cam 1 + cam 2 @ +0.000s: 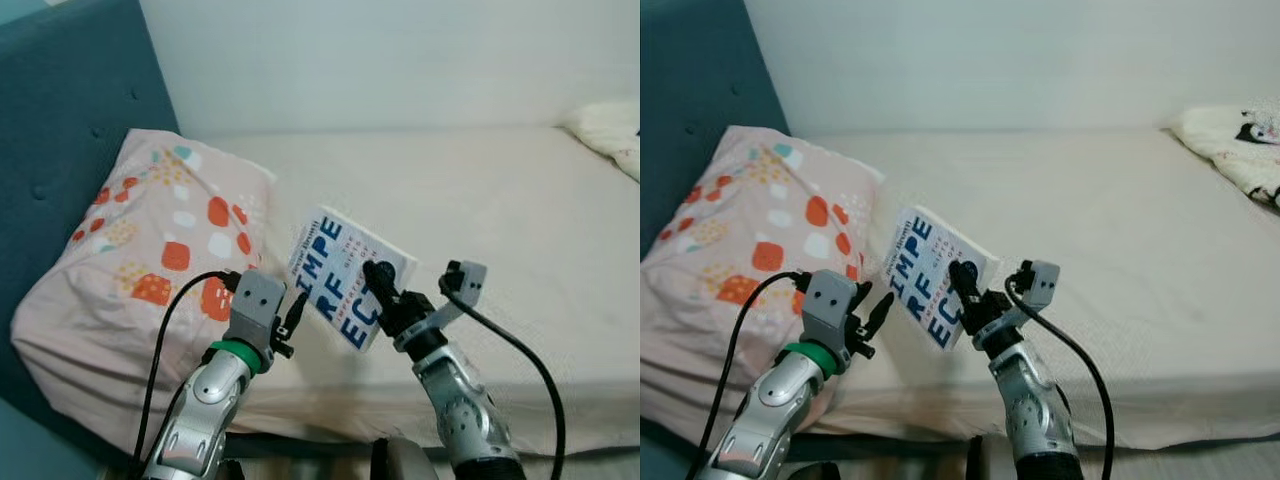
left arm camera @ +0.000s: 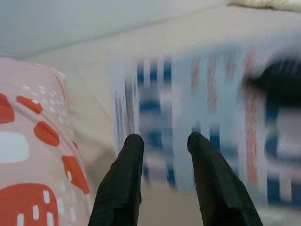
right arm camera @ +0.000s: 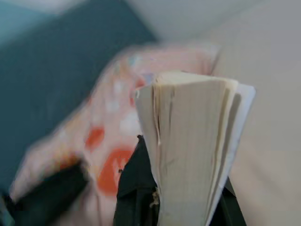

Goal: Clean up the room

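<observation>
A white paperback book point(image 1: 345, 275) with big blue letters is held up above the bed's near edge, tilted. My right gripper point(image 1: 383, 290) is shut on its lower edge; the right wrist view looks along the book's page edges point(image 3: 193, 155) clamped between the black fingers point(image 3: 134, 188). My left gripper point(image 1: 296, 312) hovers just left of the book, open, its fingers point(image 2: 123, 181) apart with nothing between them and the blurred cover point(image 2: 211, 117) right ahead.
A pink pillow point(image 1: 150, 260) with orange and white patches lies at the left against the teal headboard point(image 1: 70, 120). The cream mattress point(image 1: 470, 200) stretches right. A white plush thing point(image 1: 1235, 140) lies at the far right corner. A pale wall stands behind.
</observation>
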{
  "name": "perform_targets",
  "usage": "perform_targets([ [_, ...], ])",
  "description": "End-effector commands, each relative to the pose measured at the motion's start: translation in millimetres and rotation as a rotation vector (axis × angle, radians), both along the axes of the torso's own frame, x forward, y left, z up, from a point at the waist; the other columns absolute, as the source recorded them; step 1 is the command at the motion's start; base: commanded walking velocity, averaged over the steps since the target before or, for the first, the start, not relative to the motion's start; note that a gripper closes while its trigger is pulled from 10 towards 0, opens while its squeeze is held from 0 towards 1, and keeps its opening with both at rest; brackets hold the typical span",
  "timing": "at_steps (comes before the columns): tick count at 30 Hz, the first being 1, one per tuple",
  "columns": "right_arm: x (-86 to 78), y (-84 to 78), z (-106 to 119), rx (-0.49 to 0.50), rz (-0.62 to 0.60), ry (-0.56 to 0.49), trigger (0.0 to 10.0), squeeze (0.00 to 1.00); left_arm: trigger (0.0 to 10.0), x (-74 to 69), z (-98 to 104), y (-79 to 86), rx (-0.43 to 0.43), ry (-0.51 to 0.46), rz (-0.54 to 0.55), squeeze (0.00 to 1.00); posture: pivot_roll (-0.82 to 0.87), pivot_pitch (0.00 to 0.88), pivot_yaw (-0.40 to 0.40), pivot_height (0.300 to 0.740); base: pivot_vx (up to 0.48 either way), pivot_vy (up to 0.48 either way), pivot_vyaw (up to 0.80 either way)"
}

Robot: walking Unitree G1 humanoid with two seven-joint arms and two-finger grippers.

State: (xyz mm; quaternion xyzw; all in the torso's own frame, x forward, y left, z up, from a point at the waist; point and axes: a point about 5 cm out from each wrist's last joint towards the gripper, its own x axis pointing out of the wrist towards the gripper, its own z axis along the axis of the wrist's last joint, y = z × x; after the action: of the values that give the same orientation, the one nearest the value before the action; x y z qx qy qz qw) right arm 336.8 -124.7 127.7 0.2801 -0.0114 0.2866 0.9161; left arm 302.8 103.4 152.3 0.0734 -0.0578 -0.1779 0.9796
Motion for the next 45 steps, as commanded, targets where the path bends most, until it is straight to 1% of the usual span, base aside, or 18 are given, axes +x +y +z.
perform_targets([
  [1, -3.0, -1.4, -20, -0.092, 0.106, 0.084, 10.0, 0.00, 10.0, -3.1, 1, 6.9, -0.001, 0.018, 0.009, 0.00, -0.07, 0.162, 0.087, 0.601, 0.000, 0.000, 0.00],
  [3, -3.0, -1.4, -20, -0.092, 0.106, 0.084, 10.0, 0.00, 10.0, -3.1, 1, 6.9, -0.001, 0.018, 0.009, 0.00, -0.07, 0.162, 0.087, 0.601, 0.000, 0.000, 0.00],
  [4, -3.0, -8.0, -25, -0.154, 0.144, 0.101, 10.0, 0.00, 10.0, -4.1, 3, 9.0, -0.002, 0.013, 0.013, 0.00, -0.06, 0.177, 0.086, 0.601, 0.000, 0.000, 0.00],
  [7, -1.8, -41.0, -27, -0.306, 0.256, 0.149, 10.0, 0.00, 10.0, -8.2, 13, 22.7, -0.001, -0.010, 0.049, 0.00, -0.04, 0.221, 0.077, 0.601, 0.000, 0.000, 0.00],
  [15, 3.9, -75.0, -16, -0.409, 0.304, 0.172, 10.0, 0.00, 10.0, -16.3, 23, 38.5, 0.007, -0.017, 0.092, 0.00, -0.02, 0.251, 0.078, 0.601, 0.000, 0.000, 0.00],
  [18, 5.6, -81.2, -15, -0.422, 0.309, 0.186, 10.0, 0.00, 10.0, -18.6, 23, 39.1, 0.012, -0.009, 0.092, 0.00, -0.02, 0.259, 0.085, 0.601, 0.000, 0.000, 0.00],
  [20, 6.4, -84.8, -15, -0.436, 0.293, 0.197, 10.0, 0.00, 10.0, -19.1, 23, 38.4, 0.013, -0.006, 0.090, 0.00, -0.02, 0.259, 0.085, 0.601, 0.000, 0.000, 0.00],
  [22, 10.2, -101.9, -18, -0.512, 0.152, 0.242, 10.0, 0.00, 10.0, -20.6, 23, 37.1, 0.015, 0.001, 0.083, 0.00, -0.01, 0.265, 0.093, 0.601, 0.000, 0.000, 0.00],
  [23, 10.2, -101.9, -18, -0.512, 0.152, 0.242, 10.0, 0.00, 10.0, -20.6, 23, 37.1, 0.015, 0.001, 0.083, 0.00, -0.01, 0.265, 0.093, 0.601, 0.000, 0.000, 0.00],
  [26, 16.9, -122.6, -13, -0.612, -0.057, 0.239, 10.0, 0.00, 10.0, -22.3, 24, 38.6, 0.020, 0.009, 0.080, 0.00, 0.00, 0.266, 0.101, 0.601, 0.000, 0.000, 0.00],
  [31, 22.7, -127.7, -4, -0.736, -0.131, 0.191, 10.0, 0.00, 10.0, -23.4, 25, 40.0, 0.025, 0.018, 0.080, 0.00, 0.00, 0.261, 0.101, 0.601, 0.000, 0.000, 0.00],
  [32, 25.0, -128.6, 0, -0.760, -0.150, 0.174, 10.0, 0.74, 10.0, -23.8, 25, 40.0, 0.027, 0.022, 0.081, 0.00, 0.00, 0.261, 0.101, 0.601, 0.000, 0.000, 0.00],
  [33, 27.6, -130.0, 4, -0.794, -0.176, 0.157, 10.0, 1.00, 10.0, -24.1, 24, 39.8, 0.027, 0.025, 0.082, 0.00, 0.00, 0.258, 0.099, 0.601, 0.000, 0.000, 0.00],
  [37, 31.5, -130.8, 12, -0.851, -0.202, 0.113, 10.0, 1.00, 10.0, -24.8, 24, 38.5, 0.026, 0.029, 0.082, 0.00, 0.00, 0.255, 0.097, 0.601, 0.000, 0.000, 0.00],
  [42, 36.6, -130.4, 23, -0.994, -0.248, 0.027, 10.0, 1.00, 10.0, -25.2, 23, 36.6, 0.024, 0.035, 0.078, 0.00, -0.01, 0.249, 0.096, 0.601, 0.000, 0.000, 0.00],
  [43, 37.7, -131.3, 26, -1.058, -0.275, -0.002, 10.0, 0.00, 10.0, -24.9, 23, 36.2, 0.024, 0.036, 0.077, 0.00, -0.01, 0.241, 0.094, 0.601, 0.000, 0.000, 0.00],
  [44, 37.7, -131.3, 26, -1.058, -0.275, -0.002, 10.0, 0.00, 10.0, -24.9, 23, 36.2, 0.024, 0.036, 0.077, 0.00, -0.01, 0.241, 0.094, 0.601, 0.000, 0.000, 0.00],
  [45, 39.7, -135.1, 32, -1.163, -0.354, -0.050, 10.0, 0.00, 10.0, -24.2, 22, 35.8, 0.023, 0.037, 0.077, 0.00, -0.01, 0.236, 0.093, 0.601, 0.000, 0.000, 0.00],
])
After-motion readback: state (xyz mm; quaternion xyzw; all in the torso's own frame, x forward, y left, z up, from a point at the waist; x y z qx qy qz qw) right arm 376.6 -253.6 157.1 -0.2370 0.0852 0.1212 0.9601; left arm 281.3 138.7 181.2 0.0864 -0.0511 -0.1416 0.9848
